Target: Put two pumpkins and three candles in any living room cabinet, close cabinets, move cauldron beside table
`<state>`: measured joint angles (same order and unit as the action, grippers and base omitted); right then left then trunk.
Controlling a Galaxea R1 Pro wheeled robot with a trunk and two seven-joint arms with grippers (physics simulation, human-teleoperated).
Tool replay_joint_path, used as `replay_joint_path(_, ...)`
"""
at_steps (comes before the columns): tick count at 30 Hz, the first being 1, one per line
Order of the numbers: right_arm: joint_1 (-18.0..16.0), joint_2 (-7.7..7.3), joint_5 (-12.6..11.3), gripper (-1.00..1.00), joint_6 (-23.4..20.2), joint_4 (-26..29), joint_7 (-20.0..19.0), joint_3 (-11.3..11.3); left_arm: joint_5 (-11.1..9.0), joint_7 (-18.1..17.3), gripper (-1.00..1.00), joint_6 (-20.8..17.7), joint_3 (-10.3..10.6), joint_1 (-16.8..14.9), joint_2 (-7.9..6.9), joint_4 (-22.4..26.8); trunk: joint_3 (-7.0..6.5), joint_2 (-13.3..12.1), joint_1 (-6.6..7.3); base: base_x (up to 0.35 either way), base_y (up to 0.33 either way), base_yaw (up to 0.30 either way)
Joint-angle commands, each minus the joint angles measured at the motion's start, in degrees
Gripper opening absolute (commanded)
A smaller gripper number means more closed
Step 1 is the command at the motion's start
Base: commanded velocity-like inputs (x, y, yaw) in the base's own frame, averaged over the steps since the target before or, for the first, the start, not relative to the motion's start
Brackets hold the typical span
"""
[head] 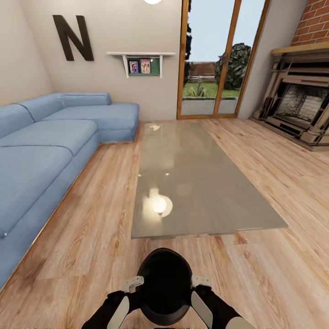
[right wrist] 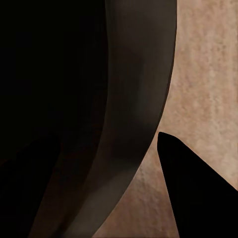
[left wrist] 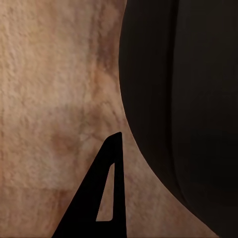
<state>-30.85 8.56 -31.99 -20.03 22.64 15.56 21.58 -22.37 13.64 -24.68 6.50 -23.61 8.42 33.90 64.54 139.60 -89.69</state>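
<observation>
— Cauldron?
— Black cauldron (head: pixel 164 285) between my two arms, above the wood floor (head: pixel 100 246), just near of the glass table (head: pixel 192 183).
— Pincers?
— Left gripper (head: pixel 132 284) and right gripper (head: pixel 200 281) press its sides; finger gap unclear, cannot tell.

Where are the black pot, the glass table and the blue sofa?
Cauldron (head: pixel 164 285): head view, its dark middle, between both arms.
Table (head: pixel 196 183): head view, bare glass top.
Sofa (head: pixel 41 141): head view, a seat cushion.
</observation>
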Motion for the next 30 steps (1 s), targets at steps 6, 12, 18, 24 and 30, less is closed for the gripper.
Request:
replay_joint_path(6,-0.09,-0.04,1.47,-1.0,-0.03,0.22,-0.09,-0.57,1.49,0.33,-1.0,-0.3,-0.09,0.04,-0.07,-0.06,1.08,2.43,-1.32,0.0,0.0,0.0)
replay_joint_path(12,-0.09,-0.04,1.42,-1.0,-0.01,0.22,-0.09,-0.57,1.47,0.33,-1.0,-0.35,-0.09,0.02,-0.07,-0.06,1.44,3.23,-1.76,0.0,0.0,0.0)
replay_joint_path(18,-0.09,-0.04,1.42,-1.0,-0.03,0.22,-0.09,-0.57,1.45,0.33,-1.0,-0.37,-0.09,0.01,-0.07,-0.08,2.28,3.68,-2.06,0.0,0.0,0.0)
replay_joint_path(24,-0.09,-0.04,1.41,-1.0,-0.01,0.22,-0.09,-0.56,1.45,0.33,-1.0,-0.37,-0.09,0.01,-0.07,-0.06,2.28,3.68,-2.06,0.0,0.0,0.0)
replay_joint_path(30,-0.09,-0.04,1.42,-1.0,-0.01,0.22,-0.09,-0.52,1.45,0.41,-1.0,-0.37,-0.09,0.04,-0.07,-0.06,2.28,3.68,-2.06,0.0,0.0,0.0)
